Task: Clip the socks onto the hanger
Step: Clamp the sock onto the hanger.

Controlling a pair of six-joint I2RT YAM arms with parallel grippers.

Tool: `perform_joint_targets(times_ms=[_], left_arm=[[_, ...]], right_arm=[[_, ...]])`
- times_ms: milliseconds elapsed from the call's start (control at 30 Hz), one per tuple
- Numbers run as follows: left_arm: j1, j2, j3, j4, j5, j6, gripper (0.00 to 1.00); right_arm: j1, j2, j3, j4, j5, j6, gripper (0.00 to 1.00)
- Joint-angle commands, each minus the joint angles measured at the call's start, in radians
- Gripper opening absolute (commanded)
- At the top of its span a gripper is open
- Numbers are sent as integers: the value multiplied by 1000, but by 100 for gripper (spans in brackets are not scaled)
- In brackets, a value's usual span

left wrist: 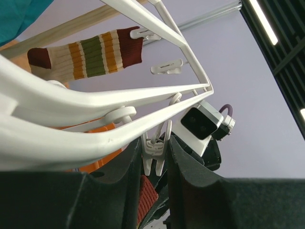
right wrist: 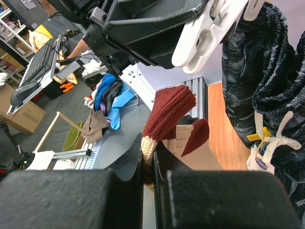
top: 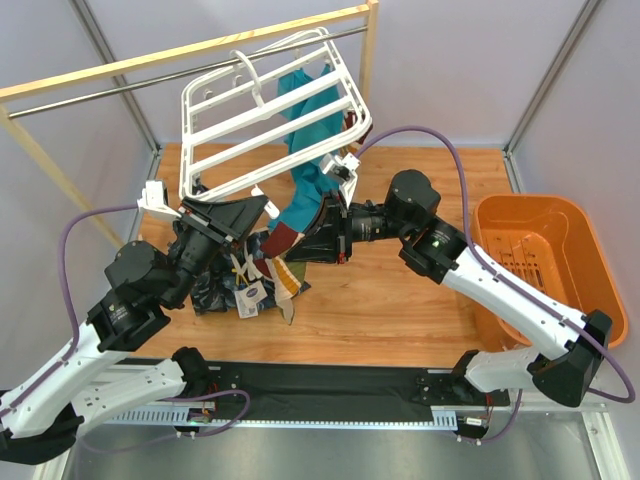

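Maroon-ribbed, cream-bodied sock (right wrist: 169, 113) pinched in the right end effector (right wrist: 148, 164).

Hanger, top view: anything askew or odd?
Yes. The hanger sits steeply tilted, not level, with its near edge low where the left gripper pinches a clip. A teal cloth hangs beneath its bars.

The maroon sock's (right wrist: 169, 112) lower end disappears between the right gripper's (right wrist: 150, 157) fingers (the white clip's (left wrist: 153, 155) between the left gripper's (left wrist: 153, 141)).
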Motion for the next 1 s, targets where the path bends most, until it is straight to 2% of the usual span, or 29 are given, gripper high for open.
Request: perform_joint_targets(times_ms=[0,500,967], left_arm=[[-6,2,-7,12,86,-9,0],[-6,-4,-10,9,88,-6,0],[-6,-9,-2,9,80,6,0]], right_arm=[[5,0,50,59,20,15,0],[5,-66,3,97,204,31,0],[5,-85,-63,137,179,64,0]])
